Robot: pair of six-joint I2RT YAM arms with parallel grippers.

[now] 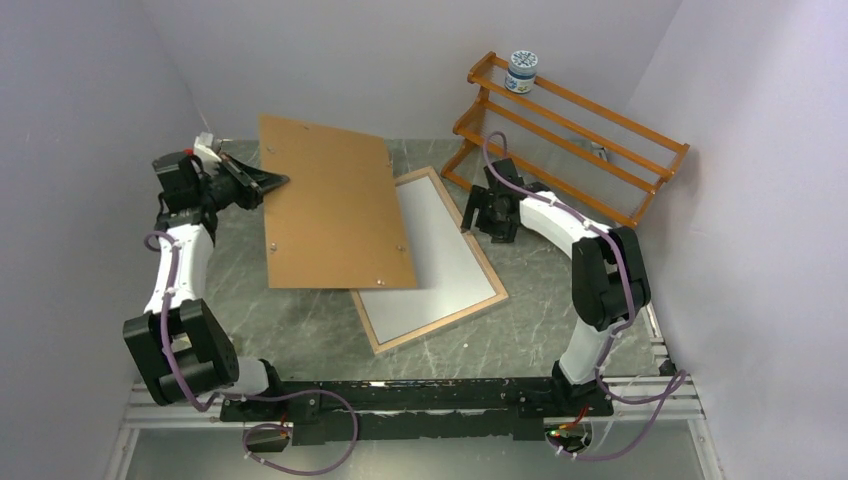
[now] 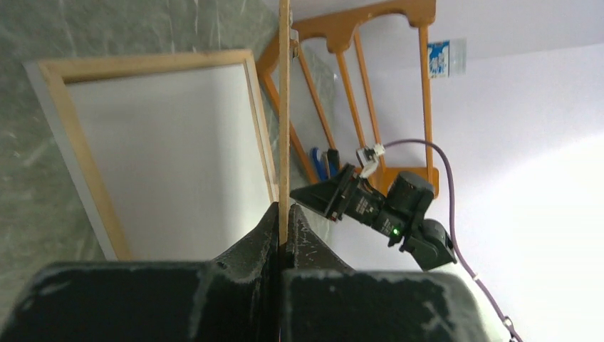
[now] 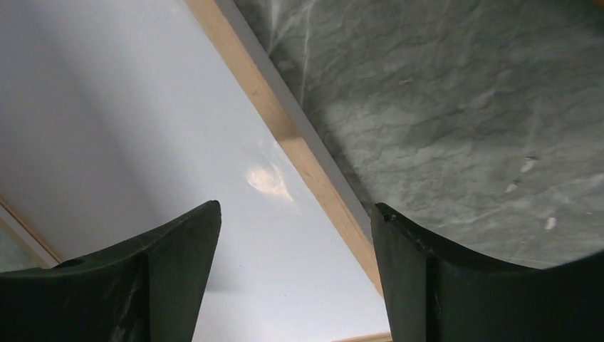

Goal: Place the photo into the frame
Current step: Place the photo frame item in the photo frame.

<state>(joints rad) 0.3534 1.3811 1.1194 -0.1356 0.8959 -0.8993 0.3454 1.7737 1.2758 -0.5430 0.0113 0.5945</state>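
Frame (image 1: 440,322) — partly under backing panel (image 1: 335,205)

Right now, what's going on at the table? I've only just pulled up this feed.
The left gripper is shut on the edge of the brown backing panel and holds it tilted in the air over the left part of the frame. The frame lies back-up on the table, its opening filled by a white surface; I cannot tell if that is the photo's back. The right gripper hangs open above the frame's right rim, holding nothing.
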